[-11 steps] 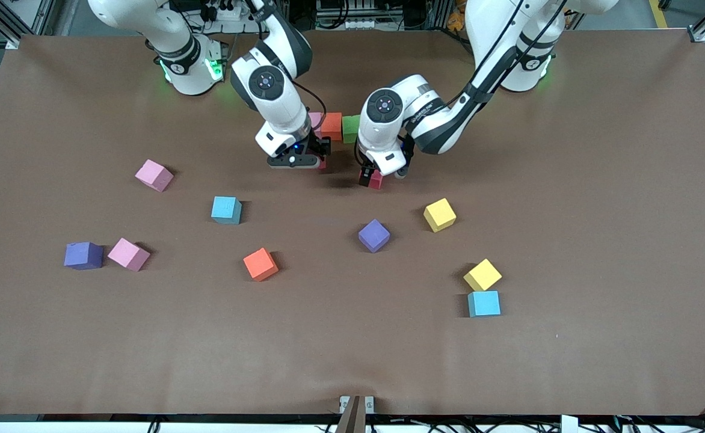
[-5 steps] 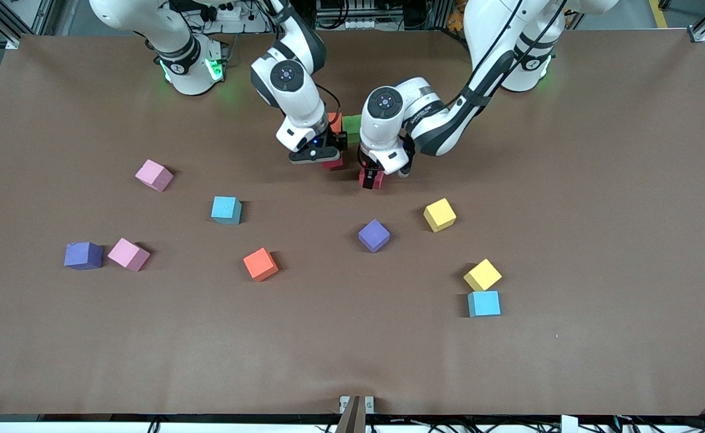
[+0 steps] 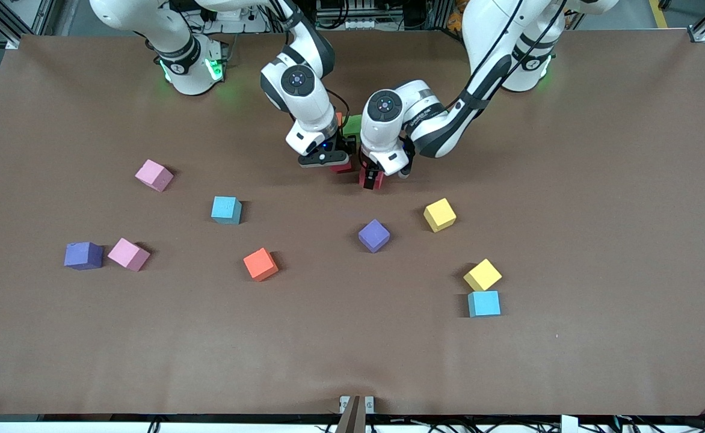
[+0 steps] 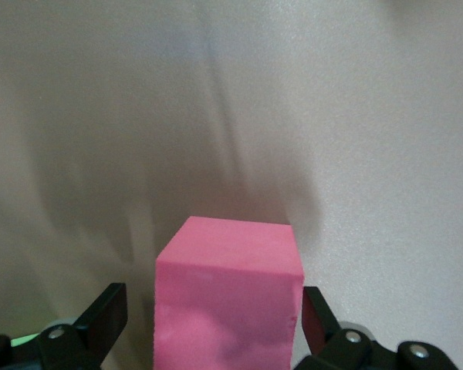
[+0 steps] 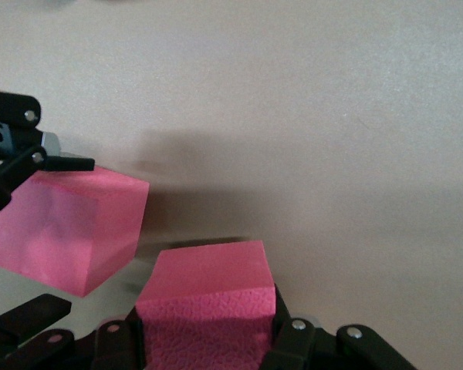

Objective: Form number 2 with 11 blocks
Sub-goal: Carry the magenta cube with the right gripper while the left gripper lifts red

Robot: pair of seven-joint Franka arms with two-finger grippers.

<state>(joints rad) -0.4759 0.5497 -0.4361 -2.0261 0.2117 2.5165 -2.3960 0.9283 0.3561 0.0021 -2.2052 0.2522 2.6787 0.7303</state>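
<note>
1. the right pincer (image 3: 335,163) sits at upper centre of the front view, pressed shut on a red block (image 3: 344,167) – its wrist view shows the cube (image 5: 208,308) clamped between the fingers. a second ago this arm was further toward its own end of the counter; it has come across to just beside the other pincer.
2. the left pincer (image 3: 372,178) is low over the counter (image 3: 569,210) with its fingers spread around a second red block (image 3: 373,180); in its wrist view the cube (image 4: 228,297) lies between the two fingertips with a small gap on each side. this pincer has barely moved since a second ago, and the same red block was already between its fingers.
3. the two red blocks now lie near each other, not touching; a second ago they were clearly apart.
4. the start of the number 2 – a row at upper centre – is mostly hidden by the arms: only a green block (image 3: 352,124) and a sliver of an orange block (image 3: 339,118) show. a second ago a pink cube at the row's end was also visible.
5. the loose blocks have not shifted: pink (image 3: 154,175), light blue (image 3: 227,210), purple (image 3: 83,255), pink (image 3: 129,254), orange (image 3: 260,264), purple (image 3: 374,235), yellow (image 3: 440,214), yellow (image 3: 482,275), light blue (image 3: 484,304).
</note>
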